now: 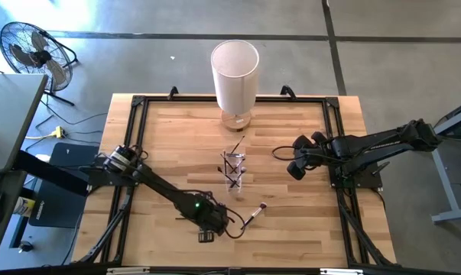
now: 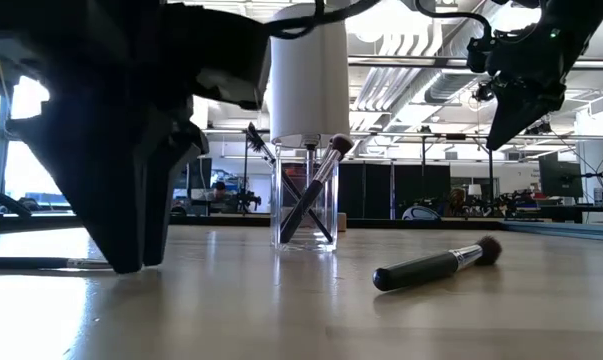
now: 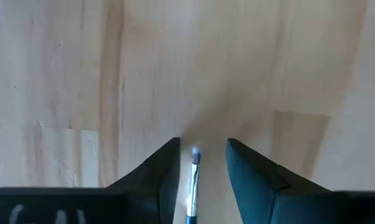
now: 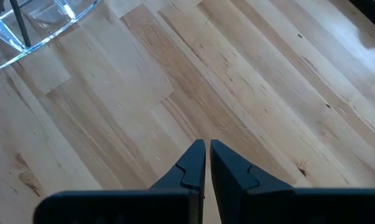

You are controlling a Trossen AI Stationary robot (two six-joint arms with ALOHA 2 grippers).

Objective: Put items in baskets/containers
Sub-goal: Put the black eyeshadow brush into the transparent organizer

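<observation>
**Wooden table, one brush between open fingers, more already in the cup**

Pale wood planks cover the table, framed by a dark metal border. On the left side, the left arm reaches low across the near part of the table, its wrist bent downward so the left gripper points at the wood. Its two fingers are spread apart, and a thin brush with a small pale tip lies in the gap between them, not yet pinched. I cannot tell whether the fingers touch it.

Just to the right of that gripper, a second, thicker brush with a dark handle lies flat on the table.

At the table's centre stands the clear cup, holding several brushes that lean and cross each other. Behind it, at the far edge, rises a tall white cylinder.

On the right, the right arm is held up off the table, angled in toward the cup, waiting. The right gripper has its fingers pressed together and holds nothing.

Risks, as I judge them: the thin brush is round and could roll or skid away if the fingers close off-centre. Carried by one end, it may swing and strike the crossed brushes, tipping the light cup.
</observation>
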